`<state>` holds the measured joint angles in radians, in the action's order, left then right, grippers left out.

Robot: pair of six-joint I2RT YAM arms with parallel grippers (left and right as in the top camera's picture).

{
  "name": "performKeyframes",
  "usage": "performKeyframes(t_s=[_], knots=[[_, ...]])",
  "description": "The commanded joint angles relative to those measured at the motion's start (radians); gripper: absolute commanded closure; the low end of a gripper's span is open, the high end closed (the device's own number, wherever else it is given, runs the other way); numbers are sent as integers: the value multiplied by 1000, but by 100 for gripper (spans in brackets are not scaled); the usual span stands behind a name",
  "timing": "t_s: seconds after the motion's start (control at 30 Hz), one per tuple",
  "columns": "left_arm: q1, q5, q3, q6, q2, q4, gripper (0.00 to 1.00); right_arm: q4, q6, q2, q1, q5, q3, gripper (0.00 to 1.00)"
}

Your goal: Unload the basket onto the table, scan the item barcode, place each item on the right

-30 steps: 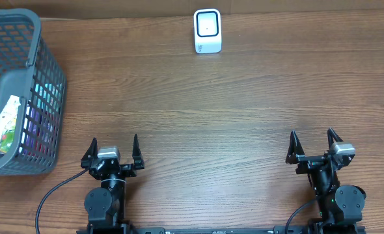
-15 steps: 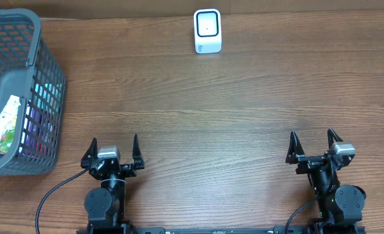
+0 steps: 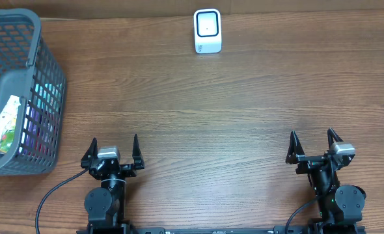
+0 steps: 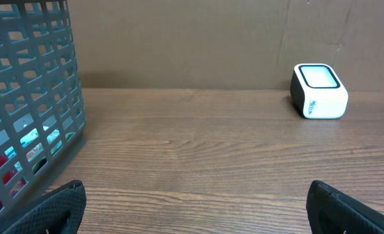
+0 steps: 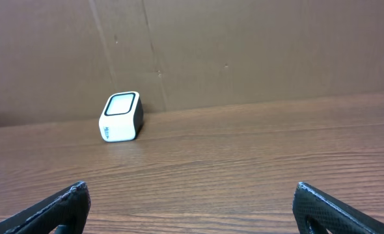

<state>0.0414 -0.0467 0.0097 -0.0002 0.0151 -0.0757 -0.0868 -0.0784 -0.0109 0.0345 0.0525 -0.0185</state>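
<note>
Two pairs of jaws stand spread, empty, well apart from the pouch (image 3: 2, 127) in the basket (image 3: 49, 97).

This is looking like a mock shop checkout on a test bench: a white barcode scanner (image 3: 207, 30) is sitting at the far edge of a wood-grain table (image 3: 198, 110), a grey shopping basket (image 3: 49, 84) is holding packaged goods (image 3: 2, 127) well to its left, and plain cardboard panels (image 5: 244, 45) are standing just behind it.
</note>
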Motion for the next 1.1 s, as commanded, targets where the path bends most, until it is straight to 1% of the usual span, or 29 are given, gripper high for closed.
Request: performKeyframes(t_s=[0.0,0.97,1.07], knots=[[5,-9,-5,12,-11,2,0,6,-3,8,4,1,10,0],[5,-9,-5,12,-11,2,0,6,-2,8,4,0,10,0],[5,-8,-5,12,-11,3,0,5,1,8,4,-63,10,0]])
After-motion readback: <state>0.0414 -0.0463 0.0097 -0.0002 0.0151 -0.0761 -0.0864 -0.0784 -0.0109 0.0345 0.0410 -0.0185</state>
